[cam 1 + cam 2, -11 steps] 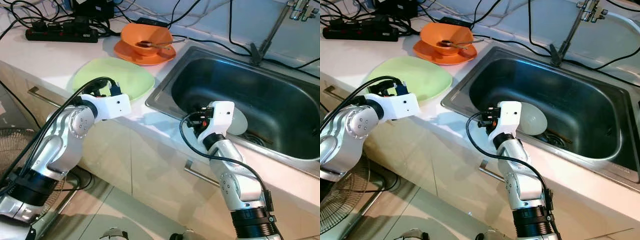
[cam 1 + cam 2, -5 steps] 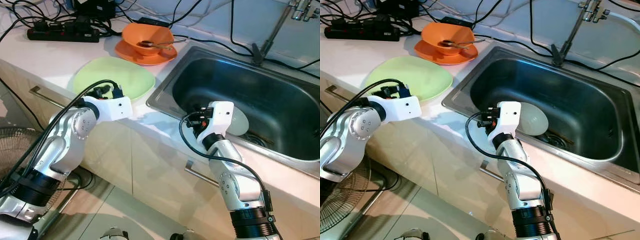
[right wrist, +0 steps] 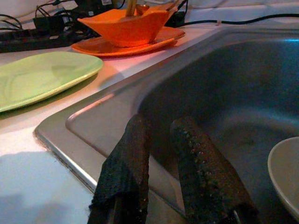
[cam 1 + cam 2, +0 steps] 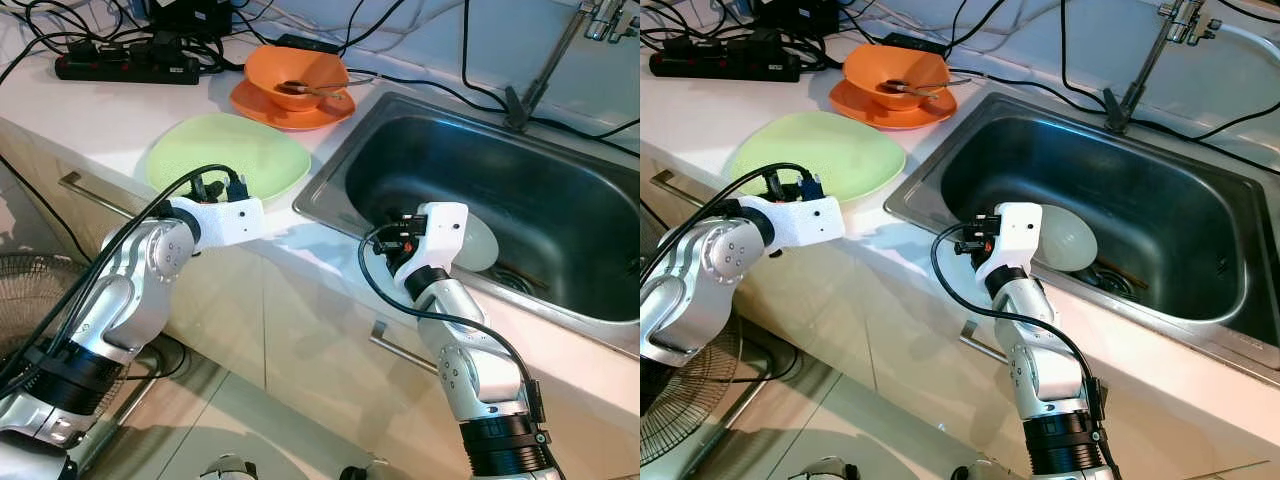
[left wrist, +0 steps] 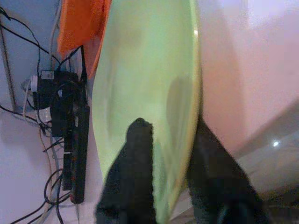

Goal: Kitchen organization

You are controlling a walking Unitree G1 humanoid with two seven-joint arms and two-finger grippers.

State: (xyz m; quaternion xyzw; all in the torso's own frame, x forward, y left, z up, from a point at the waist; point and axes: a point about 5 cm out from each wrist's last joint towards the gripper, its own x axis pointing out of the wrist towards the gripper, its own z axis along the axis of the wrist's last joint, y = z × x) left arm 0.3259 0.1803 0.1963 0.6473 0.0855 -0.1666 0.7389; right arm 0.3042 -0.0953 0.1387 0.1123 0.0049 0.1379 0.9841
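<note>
The green plate is lying near the bench's front edge, just beside the sink. The left gripper is straddling its rim, fingers parted, not yet clamped: the grasping step, probably. Next, closing and lifting. The right gripper is hovering over the sink's front edge, narrowly open, holding nothing.

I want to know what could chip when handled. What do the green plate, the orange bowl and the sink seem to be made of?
Green plate: likely matte plastic or melamine, with an even pale colour and a soft sheen. Orange bowl: probably the same, a saturated, opaque colour with dull highlights; glazed ceramic can't be ruled out. Sink: brushed stainless steel, grey with streaky reflections.
</note>
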